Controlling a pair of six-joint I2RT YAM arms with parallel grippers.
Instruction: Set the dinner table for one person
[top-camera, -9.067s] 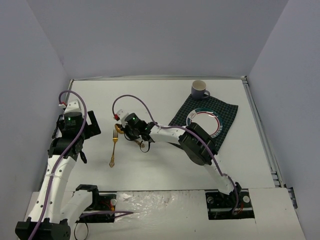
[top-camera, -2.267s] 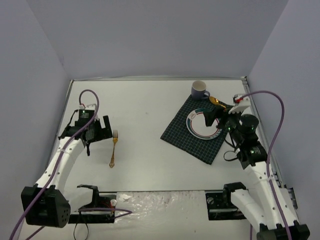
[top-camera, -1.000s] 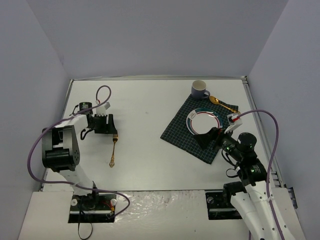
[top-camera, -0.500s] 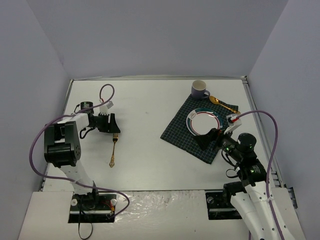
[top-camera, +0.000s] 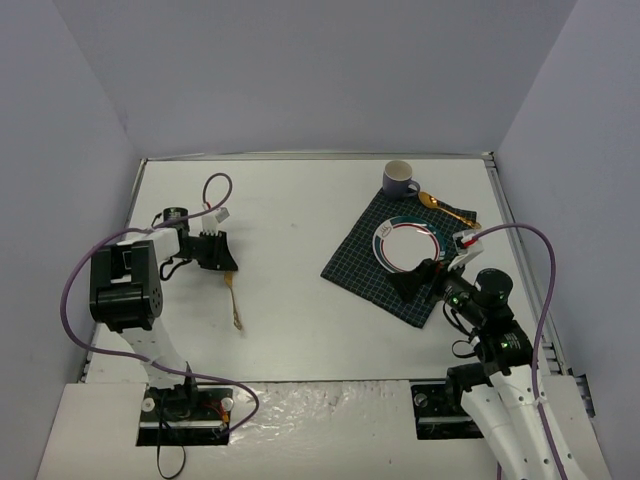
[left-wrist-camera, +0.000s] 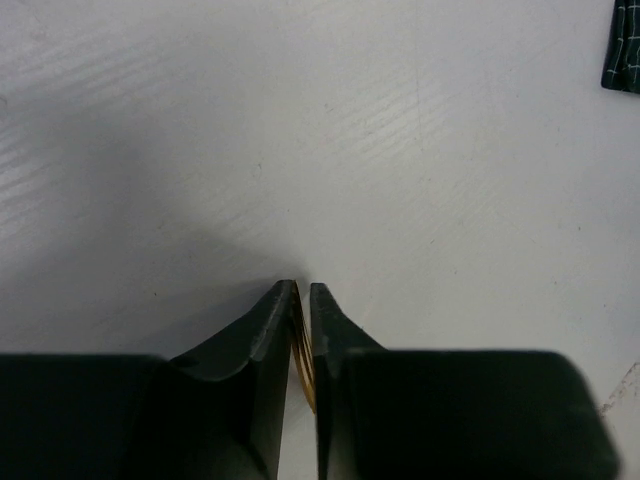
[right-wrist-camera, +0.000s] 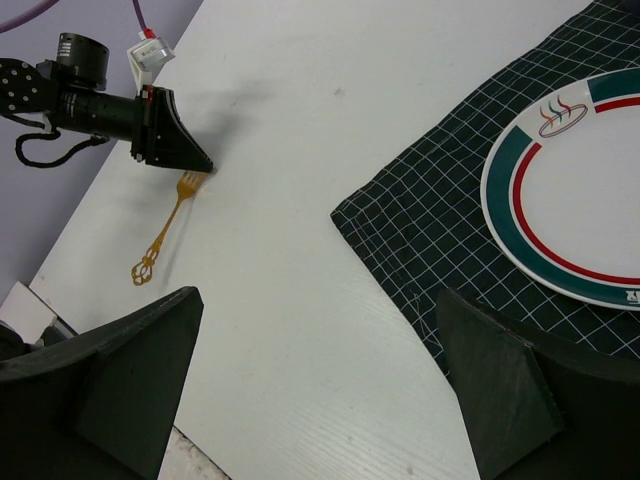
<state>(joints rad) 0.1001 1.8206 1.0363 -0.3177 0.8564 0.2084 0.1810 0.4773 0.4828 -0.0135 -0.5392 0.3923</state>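
Note:
A gold fork (top-camera: 234, 302) lies on the white dinner table (top-camera: 300, 200) at the left, its handle pointing toward the near edge. My left gripper (top-camera: 227, 266) is shut on the fork's tines (left-wrist-camera: 301, 348), which show as a thin gold strip between the two dark fingers (left-wrist-camera: 262, 345). The right wrist view shows the same fork (right-wrist-camera: 165, 232) and the left gripper (right-wrist-camera: 190, 165) at its tip. My right gripper (top-camera: 415, 280) hovers wide open over the near corner of the dark green checked cloth (top-camera: 375, 272), its fingers (right-wrist-camera: 105, 385) holding nothing.
A white plate (top-camera: 408, 247) with a green and red rim sits on the cloth (right-wrist-camera: 440, 230). A blue and white mug (top-camera: 399, 179) stands behind it, and a gold spoon (top-camera: 445, 207) lies on the cloth's far right corner. Purple walls enclose the table.
The left gripper's jaws have closed on the fork's tines. The fork's handle has swung slightly to the right. The right arm has moved up and far to the right.

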